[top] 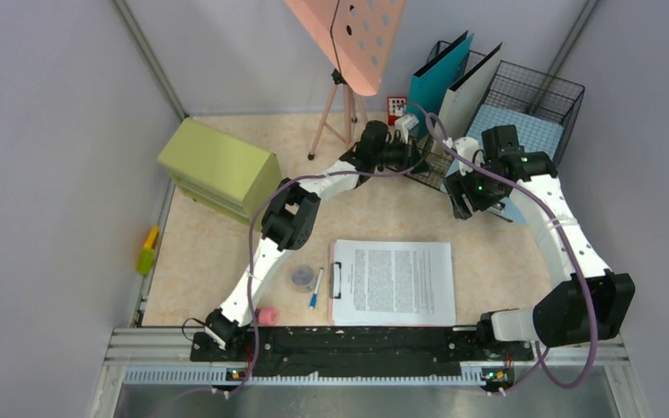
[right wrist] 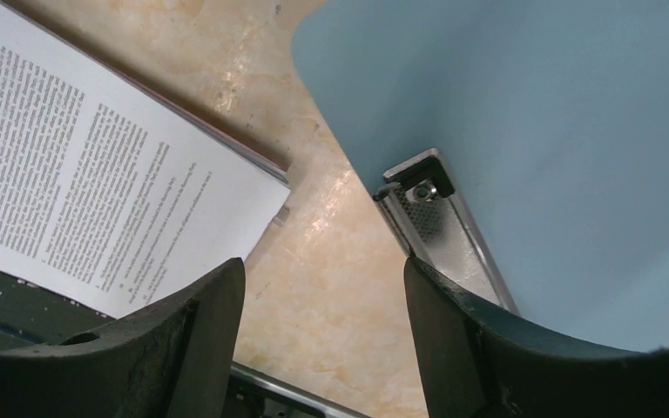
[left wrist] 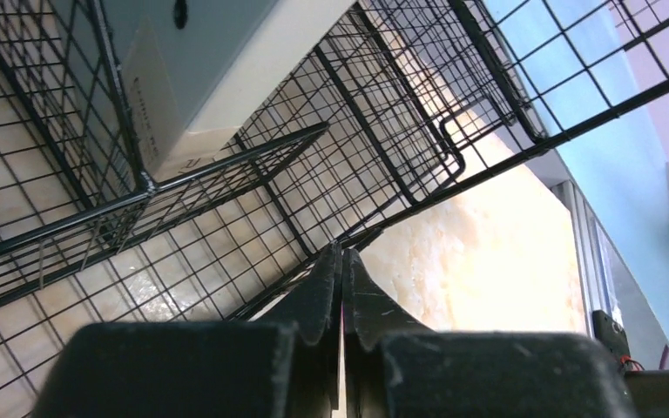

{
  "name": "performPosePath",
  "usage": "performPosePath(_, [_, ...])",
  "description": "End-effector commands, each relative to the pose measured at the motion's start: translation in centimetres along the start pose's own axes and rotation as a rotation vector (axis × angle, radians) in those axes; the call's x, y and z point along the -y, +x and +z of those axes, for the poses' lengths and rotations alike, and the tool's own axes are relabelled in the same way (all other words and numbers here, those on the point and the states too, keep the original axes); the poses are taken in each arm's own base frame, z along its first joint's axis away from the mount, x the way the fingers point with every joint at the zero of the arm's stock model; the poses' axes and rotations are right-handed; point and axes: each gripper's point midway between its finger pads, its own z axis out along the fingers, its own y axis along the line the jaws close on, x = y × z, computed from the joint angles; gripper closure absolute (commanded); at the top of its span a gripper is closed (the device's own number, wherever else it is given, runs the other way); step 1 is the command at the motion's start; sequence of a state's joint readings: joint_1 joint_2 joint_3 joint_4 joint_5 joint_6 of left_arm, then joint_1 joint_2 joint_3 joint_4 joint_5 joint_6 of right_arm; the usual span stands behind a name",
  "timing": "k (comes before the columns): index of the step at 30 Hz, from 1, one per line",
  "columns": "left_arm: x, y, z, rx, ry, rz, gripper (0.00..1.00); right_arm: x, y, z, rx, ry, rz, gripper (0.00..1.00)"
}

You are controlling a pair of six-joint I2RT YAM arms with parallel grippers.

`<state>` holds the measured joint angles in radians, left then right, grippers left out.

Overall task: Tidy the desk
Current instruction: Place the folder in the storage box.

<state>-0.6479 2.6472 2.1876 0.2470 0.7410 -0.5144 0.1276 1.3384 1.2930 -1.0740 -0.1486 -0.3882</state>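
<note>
On marbled desk (top: 205, 261), wire basket (top: 566, 104)

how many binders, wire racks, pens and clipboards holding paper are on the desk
binders: 2 (teal upright binder, white upright binder)
wire racks: 1 (black wire file holder)
pens: 1 (blue-and-white pen)
clipboards holding paper: 1 (clipboard with printed white sheet)
total: 5

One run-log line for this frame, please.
left gripper: shut, at wire rack | right gripper: open, above blue clipboard | printed clipboard: flat on desk, not held
</note>
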Motion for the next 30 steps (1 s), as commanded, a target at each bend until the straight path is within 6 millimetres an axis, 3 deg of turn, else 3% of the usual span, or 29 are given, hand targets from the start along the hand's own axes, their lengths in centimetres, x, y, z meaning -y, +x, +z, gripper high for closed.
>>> performPosePath(1, [3.3, 0.4, 0.3, -0.039, 0.114, 0.009, 1.00, 2.8, -3.6, -1.5, 0.125, 0.115, -0.012, 0.33])
performPosePath(8, [3.3, 0.2, -0.2, -0.042, 0.142, 0.054, 0.97, 1.5, -3.9, -2.2, 0.144, 0.054, -0.001, 0.33])
performPosePath(10, [3.4, -0.2, -0.2, -0.043, 0.148, 0.112, 0.83, 1.0, -3.8, -2.6, 0.150, 0.036, 0.005, 0.33])
performPosePath(14, [3.3, -1.0, -0.5, -0.049, 0.136, 0.274, 0.47, 0.6, -3.5, -3.4, 0.155, 0.030, 0.008, 0.33])
performPosePath(19, [3.7, -2.0, -1.7, -0.083, 0.091, 0.376, 0.27, 0.2, -3.2, -4.3, 0.161, 0.027, 0.013, 0.33])
performPosePath(30, [6.1, -5.4, -7.0, -0.133, -0.106, 0.540, 0.23, -0.3, -4.0, -6.4, 0.246, -0.012, 0.075, 0.33])
